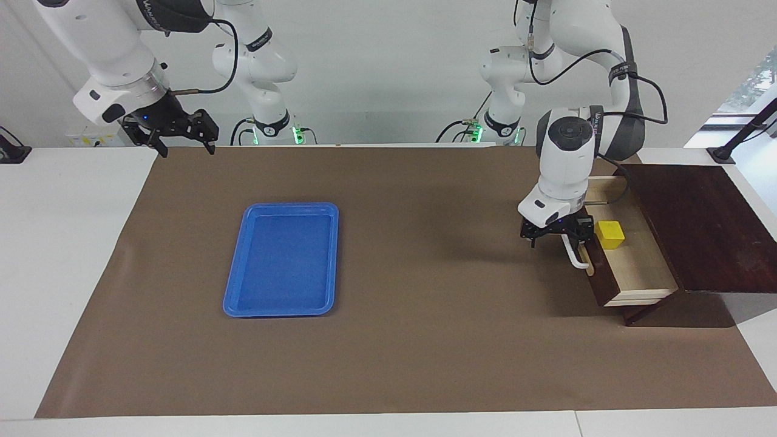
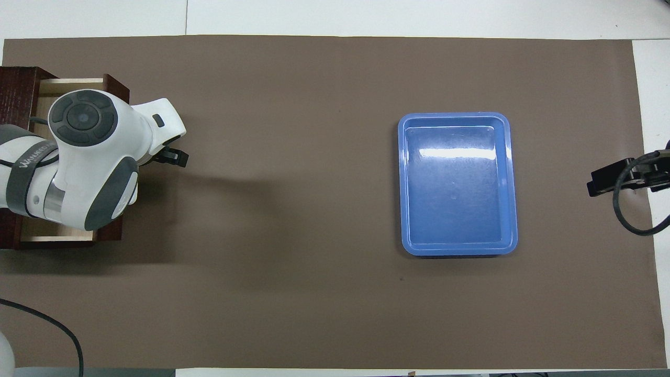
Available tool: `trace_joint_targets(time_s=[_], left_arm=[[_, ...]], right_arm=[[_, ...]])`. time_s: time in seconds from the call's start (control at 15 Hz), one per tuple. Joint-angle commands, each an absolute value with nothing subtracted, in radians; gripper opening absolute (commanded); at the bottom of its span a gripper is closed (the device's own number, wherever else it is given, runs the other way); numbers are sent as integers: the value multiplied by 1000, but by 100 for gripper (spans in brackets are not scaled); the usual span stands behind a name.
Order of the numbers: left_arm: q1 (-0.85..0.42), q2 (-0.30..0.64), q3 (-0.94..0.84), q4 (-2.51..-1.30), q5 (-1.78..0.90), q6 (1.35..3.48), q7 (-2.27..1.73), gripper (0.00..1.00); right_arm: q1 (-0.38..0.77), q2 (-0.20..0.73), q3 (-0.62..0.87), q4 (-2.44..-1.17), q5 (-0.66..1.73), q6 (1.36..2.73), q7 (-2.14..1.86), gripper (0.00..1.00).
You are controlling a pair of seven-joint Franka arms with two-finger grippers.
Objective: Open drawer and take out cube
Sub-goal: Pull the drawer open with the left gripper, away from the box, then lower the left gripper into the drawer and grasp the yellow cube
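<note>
The drawer (image 1: 640,270) stands pulled well out of its dark wooden box (image 1: 698,224), toward the middle of the table, its pale inside showing. The yellow cube (image 1: 609,234) rests in the drawer, in the middle of its width, close behind its front. My left gripper (image 1: 557,235) is at the white handle (image 1: 574,255), open, its fingers astride the handle's end nearer the robots. In the overhead view the left arm covers the cube and most of the drawer (image 2: 68,84); only a tip of the left gripper (image 2: 175,157) shows. My right gripper (image 1: 185,142) waits open above the right arm's end of the table.
A blue tray (image 1: 282,260) lies on the brown mat toward the right arm's end, also seen from above as the tray (image 2: 458,183). The right gripper (image 2: 602,183) pokes in at the overhead view's edge, a black cable looping beside it.
</note>
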State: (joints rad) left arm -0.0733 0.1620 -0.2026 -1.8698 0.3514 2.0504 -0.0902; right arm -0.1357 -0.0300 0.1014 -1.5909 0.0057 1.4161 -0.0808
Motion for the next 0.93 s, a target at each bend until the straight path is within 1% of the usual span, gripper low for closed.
trace_joint_targets(time_s=[0.0, 0.13, 0.2, 0.47, 0.73, 0.86], left_arm=[[-120, 204, -193, -1686, 296, 1899, -89, 100], [-106, 202, -187, -1602, 186, 1836, -103, 100], [-103, 198, -181, -1582, 158, 1815, -156, 100], [17, 167, -178, -1548, 45, 1804, -486, 100], [147, 146, -170, -1545, 38, 1720, -638, 100], [185, 121, -170, -1577, 40, 1721, -759, 100]], right_arm=[[-135, -34, 101, -1591, 8, 1404, -66, 100], [-135, -34, 101, -1591, 8, 1404, -66, 100], [-135, -34, 101, -1591, 8, 1404, -66, 100], [-135, -34, 101, -1591, 8, 1404, -66, 100], [-135, -34, 101, -1591, 8, 1404, -66, 100], [-135, -34, 101, -1591, 8, 1404, -66, 100]])
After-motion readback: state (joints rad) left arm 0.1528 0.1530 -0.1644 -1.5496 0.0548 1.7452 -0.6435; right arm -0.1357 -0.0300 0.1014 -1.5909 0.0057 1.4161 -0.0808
